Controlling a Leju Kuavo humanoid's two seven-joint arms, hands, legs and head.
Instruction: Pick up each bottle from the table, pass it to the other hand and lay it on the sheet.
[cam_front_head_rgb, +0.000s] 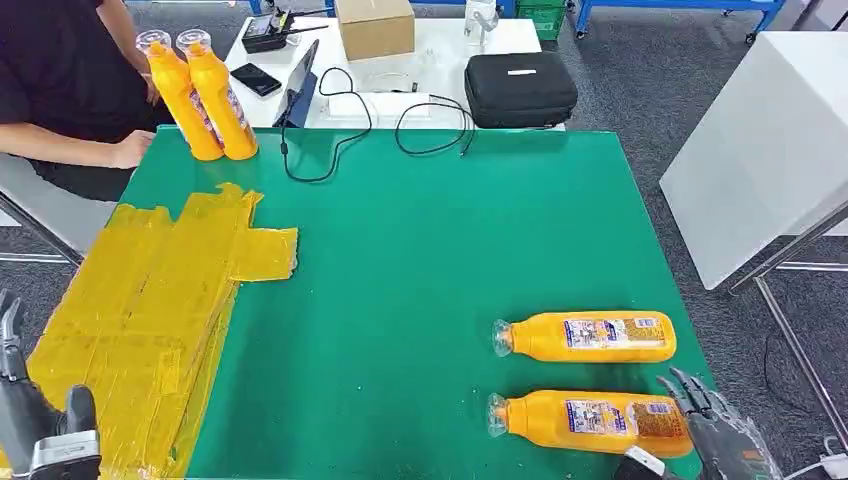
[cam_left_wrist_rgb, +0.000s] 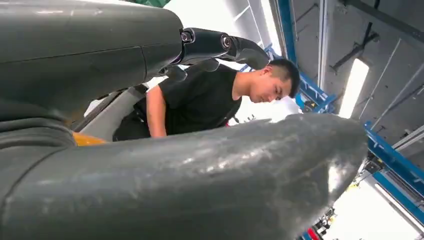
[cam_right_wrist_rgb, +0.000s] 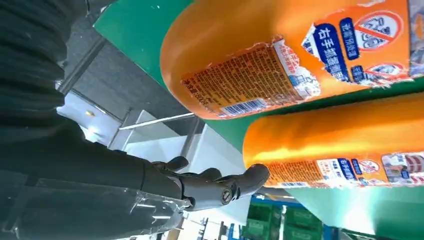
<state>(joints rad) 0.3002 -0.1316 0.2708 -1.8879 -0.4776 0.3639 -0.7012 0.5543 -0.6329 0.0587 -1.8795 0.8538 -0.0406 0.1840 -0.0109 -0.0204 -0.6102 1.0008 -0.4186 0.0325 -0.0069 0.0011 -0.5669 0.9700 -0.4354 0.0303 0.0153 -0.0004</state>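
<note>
1. Nearest bottle lying on its side at lower right of the head view, cap toward frame left, base almost touching the right hand. Second lying bottle just above it, parallel, a green strip between.
2. Two upright bottles at upper left, side by side at the far edge of the green table, close to a seated person.
3. Yellow sheet along left side of frame, taped and wrinkled.
4. Right hand: fingers spread, holding nothing, just beside the nearest bottle's base. Left hand at lower left over the sheet's near corner, fingers apart, nothing held.
5. Risk, as judged: round bottle likely to roll or skid when fingers close from the base end; could bump its neighbour or slide toward the near table edge at frame bottom.
6. Risk: smooth plastic may slip during the hand-to-hand pass.
7. Room: wide bare green in frame centre for the transfer. Right table edge close beside the hand; a cable loop and black case well away at top.
</note>
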